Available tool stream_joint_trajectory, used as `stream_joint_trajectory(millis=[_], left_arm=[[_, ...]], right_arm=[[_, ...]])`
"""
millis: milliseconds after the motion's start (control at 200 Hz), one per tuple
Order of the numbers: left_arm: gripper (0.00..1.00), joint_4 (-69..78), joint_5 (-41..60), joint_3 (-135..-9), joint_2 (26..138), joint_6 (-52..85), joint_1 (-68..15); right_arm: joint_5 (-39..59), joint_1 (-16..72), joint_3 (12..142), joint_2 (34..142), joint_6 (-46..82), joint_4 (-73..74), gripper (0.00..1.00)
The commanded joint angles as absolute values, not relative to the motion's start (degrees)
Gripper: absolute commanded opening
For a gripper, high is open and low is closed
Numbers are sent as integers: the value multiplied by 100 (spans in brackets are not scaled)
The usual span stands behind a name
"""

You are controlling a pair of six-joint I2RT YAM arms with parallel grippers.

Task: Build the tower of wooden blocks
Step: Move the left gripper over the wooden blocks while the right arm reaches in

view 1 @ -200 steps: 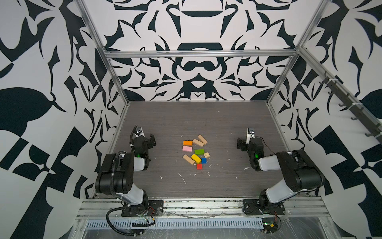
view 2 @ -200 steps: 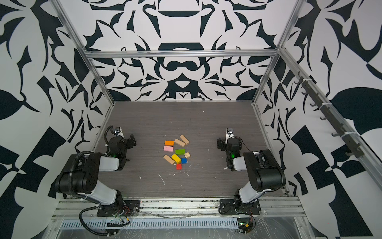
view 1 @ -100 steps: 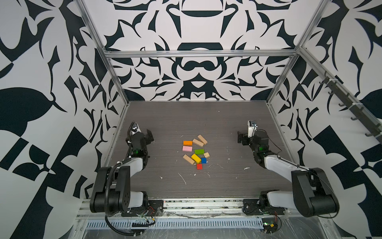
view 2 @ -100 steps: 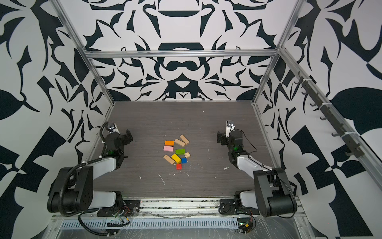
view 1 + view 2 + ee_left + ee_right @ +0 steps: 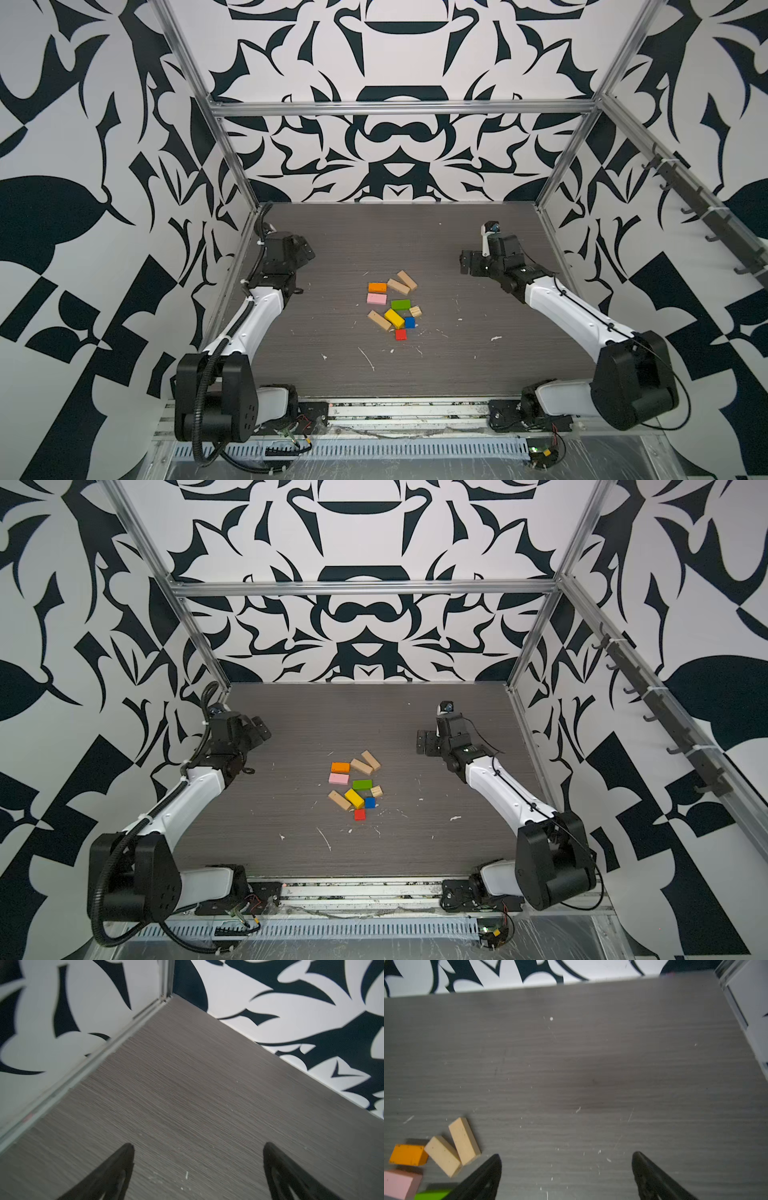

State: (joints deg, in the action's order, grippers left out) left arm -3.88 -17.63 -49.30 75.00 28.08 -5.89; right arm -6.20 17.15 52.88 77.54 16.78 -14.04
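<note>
So, nothing stacked yet: all ten blocks (image 5: 392, 305) lie loose; left gripper (image 5: 198, 1145) & right gripper (image 5: 566, 1154), well apart either side of them, gape wide w/ nothing held.

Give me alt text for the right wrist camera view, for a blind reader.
The right gripper, open and empty, hovers over a grey wood-grain table. Well off to its left lie two tan bars side by side, an orange block, a pink block and a green block partly hidden by the gripper.
</note>
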Motion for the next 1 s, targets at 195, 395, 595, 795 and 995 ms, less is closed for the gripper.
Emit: stream_joint_trajectory(millis=[195,395,595,795,995], left_arm=[[100,-1768,-149,-6027,8423,2836,-1323],[100,-2123,418,-6628,9188,2401,-1956],[100,-2218,574,-6975,9584,1548,-2416],[100,-2574,724,-7568,10044,706,-2732],[93,-2706,659,-8074,10605,177,-3090]], right_arm=[[419,1890,4795,7107,2738,-1955,100],[502,2102,4516,6632,2804,-2065,100],[1482,2142,3919,6125,3257,-1497,100],[1669,2290,3735,6149,3493,-1429,100],[1507,2319,3683,5898,3793,-1409,100]])
